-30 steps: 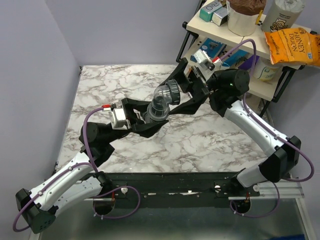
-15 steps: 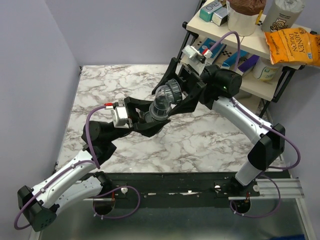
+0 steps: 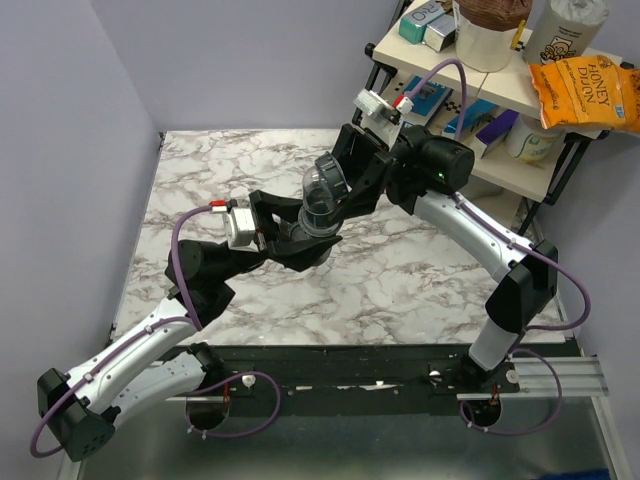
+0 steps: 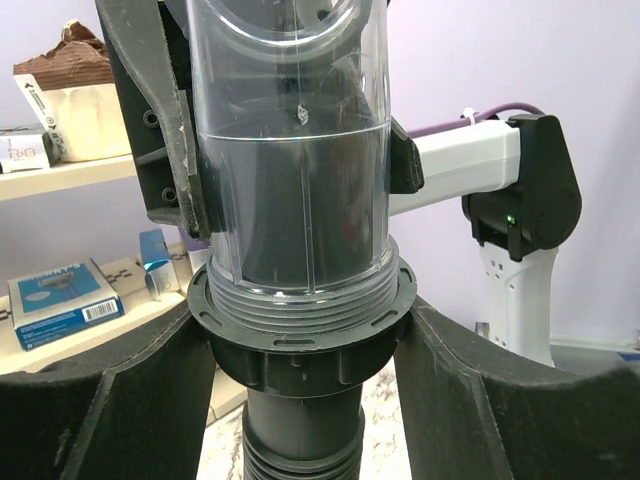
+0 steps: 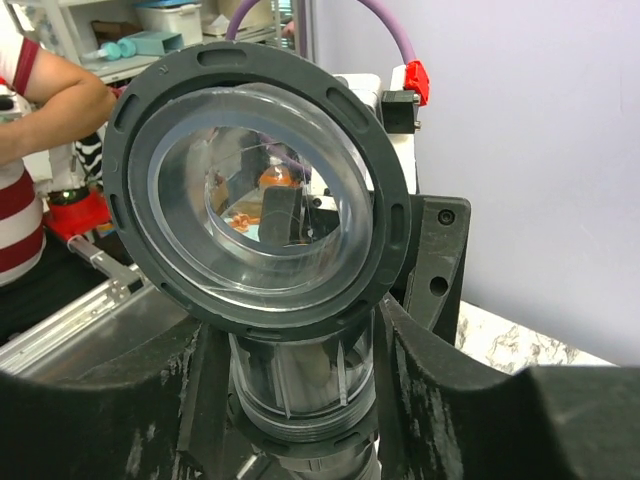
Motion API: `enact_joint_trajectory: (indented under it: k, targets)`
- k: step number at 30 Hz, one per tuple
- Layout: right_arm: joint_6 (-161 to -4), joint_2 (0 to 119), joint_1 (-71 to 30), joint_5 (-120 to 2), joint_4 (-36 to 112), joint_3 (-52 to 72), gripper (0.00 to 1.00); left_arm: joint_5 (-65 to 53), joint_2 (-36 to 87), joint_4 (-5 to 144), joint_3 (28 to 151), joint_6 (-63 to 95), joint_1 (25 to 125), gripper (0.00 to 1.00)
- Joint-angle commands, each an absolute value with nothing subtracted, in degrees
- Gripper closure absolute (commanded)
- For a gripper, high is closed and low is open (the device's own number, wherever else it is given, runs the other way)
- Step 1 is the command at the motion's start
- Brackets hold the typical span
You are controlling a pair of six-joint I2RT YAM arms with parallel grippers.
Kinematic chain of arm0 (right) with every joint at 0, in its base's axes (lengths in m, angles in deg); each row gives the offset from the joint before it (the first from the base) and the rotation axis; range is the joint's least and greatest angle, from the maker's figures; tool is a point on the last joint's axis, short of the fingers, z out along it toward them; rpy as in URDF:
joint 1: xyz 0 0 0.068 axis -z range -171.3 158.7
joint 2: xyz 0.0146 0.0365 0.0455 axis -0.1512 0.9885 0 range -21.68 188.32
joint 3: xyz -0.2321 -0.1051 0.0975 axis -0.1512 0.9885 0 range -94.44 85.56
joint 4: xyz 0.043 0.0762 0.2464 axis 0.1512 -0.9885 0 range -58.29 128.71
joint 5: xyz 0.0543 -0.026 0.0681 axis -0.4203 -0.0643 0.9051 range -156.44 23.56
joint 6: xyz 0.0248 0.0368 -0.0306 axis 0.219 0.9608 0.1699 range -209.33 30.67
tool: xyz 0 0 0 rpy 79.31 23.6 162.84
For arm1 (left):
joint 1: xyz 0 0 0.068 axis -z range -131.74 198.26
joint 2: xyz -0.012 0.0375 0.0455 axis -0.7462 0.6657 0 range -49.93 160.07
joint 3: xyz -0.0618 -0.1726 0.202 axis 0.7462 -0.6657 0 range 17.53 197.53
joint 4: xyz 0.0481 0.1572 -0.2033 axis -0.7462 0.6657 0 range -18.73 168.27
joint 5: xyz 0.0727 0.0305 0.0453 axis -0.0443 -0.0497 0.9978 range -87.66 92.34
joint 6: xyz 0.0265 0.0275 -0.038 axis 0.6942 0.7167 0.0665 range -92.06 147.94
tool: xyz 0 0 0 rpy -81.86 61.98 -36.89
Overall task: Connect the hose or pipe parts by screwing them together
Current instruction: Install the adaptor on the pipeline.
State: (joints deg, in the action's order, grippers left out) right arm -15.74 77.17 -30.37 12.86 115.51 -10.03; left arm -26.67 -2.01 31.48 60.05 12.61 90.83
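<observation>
Now | left jaws: clamp dark collar [image 4: 300,345] | right jaws: clamp clear end piece [image 4: 290,150]

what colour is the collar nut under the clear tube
Dark grey; the collar nut shows best in the left wrist view.

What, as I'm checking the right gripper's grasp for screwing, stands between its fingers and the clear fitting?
Nothing visible. The right gripper flanks the clear fitting on both sides, above the collar nut clamped in the left gripper.
</observation>
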Motion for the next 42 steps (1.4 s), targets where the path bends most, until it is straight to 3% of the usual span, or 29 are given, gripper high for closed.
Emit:
enact_joint_trajectory:
  k: [1,4,9,16,25,31,42]
  targets:
    - [-11.72,77.37,-30.68,13.71,129.6,-7.62,0.92,-25.61,-3.25,27.94,63.05,16.25,90.45,1.0]
    - [-14.26,75.62,-30.33,14.41,127.15,-4.8,0.99,-23.06,-3.69,29.26,63.75,18.18,90.36,1.0]
    - [-27.57,70.52,-29.28,13.02,116.7,4.42,0.99,-19.98,-4.57,30.4,64.28,21.08,90.27,1.0]
    - [-60.47,59.71,-29.27,1.87,75.78,10.23,0.99,-16.3,-5.63,30.58,64.64,24.24,90.27,1.0]
    - [-76.21,52.85,-33.48,-14.92,55.99,13.93,0.99,-8.12,-5.81,28.82,64.55,27.67,90.27,1.0]
    - [-84.31,49.43,-41.04,-34.94,47.08,15.68,0.99,-4.87,-5.89,28.56,64.55,29.78,90.27,1.0]
    - [-91.7,51.17,-58.87,-83.51,41.27,14.02,0.99,-1.96,-5.72,28.12,64.46,30.75,90.36,1.0]
